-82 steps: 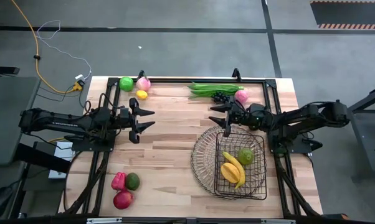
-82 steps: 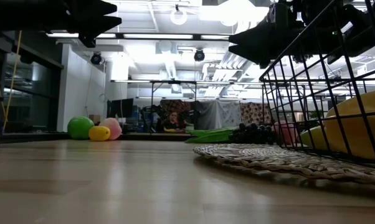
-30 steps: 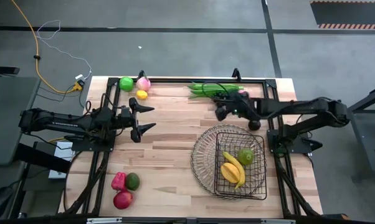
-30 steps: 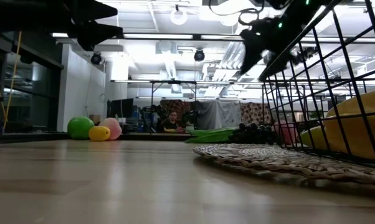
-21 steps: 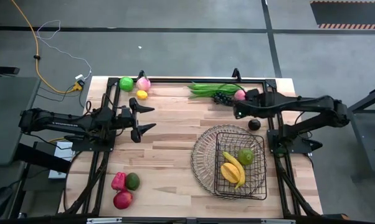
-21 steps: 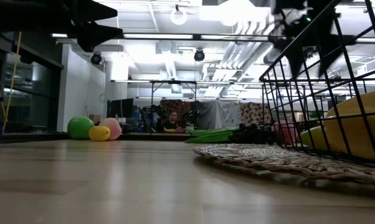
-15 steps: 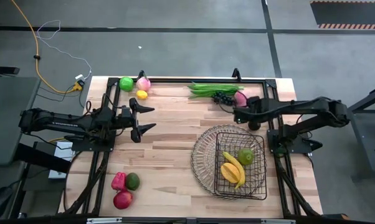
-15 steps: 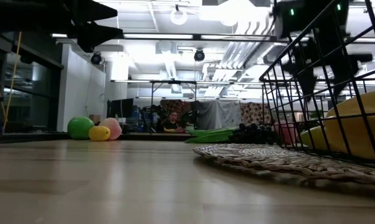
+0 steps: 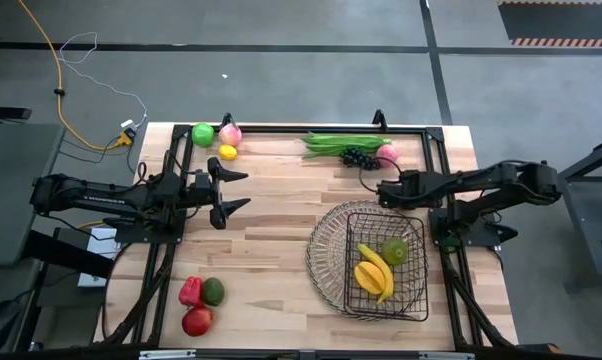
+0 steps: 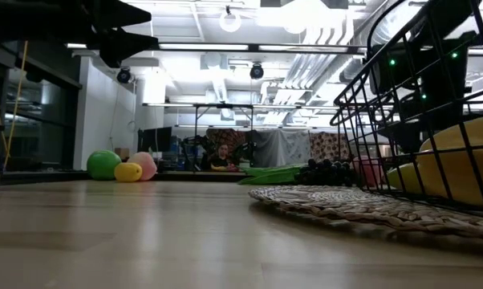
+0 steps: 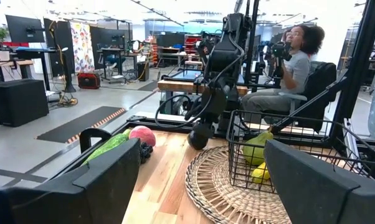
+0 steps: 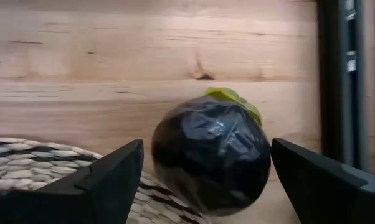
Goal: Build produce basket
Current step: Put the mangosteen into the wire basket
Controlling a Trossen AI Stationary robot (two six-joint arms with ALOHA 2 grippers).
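High view: the wooden plank table (image 9: 281, 250) has a broad bare stretch of pale boards through its middle, between the two arms, while its things sit toward the edges. The basket (image 9: 373, 262), dark wire on a round woven mat-like rim, lies on the right half toward the near edge and holds a yellow banana, a wider yellow-orange fruit and a green pear-shaped fruit (image 9: 394, 250) in its rectangular mesh centre. Along the far edge lie long green beans (image 9: 341, 143), dark grapes (image 9: 355, 155) and a pink peach (image 9: 386, 153); at the far-left corner sit a green apple (image 9: 202, 134), another pink fruit (image 9: 230, 134) and a small lemon (image 9: 227, 152). Near the left near corner rest a red pepper (image 9: 189, 291), an avocado (image 9: 213, 291) and a red apple (image 9: 196, 320). The right gripper (image 12: 200, 180) hangs just beyond the basket's far rim, fingers spread wide on either side of a dark, glossy, crinkled round fruit (image 12: 211, 152) with a green tip, holding nothing. The left gripper (image 9: 239, 190) waits over the left half, fingers wide apart and empty.
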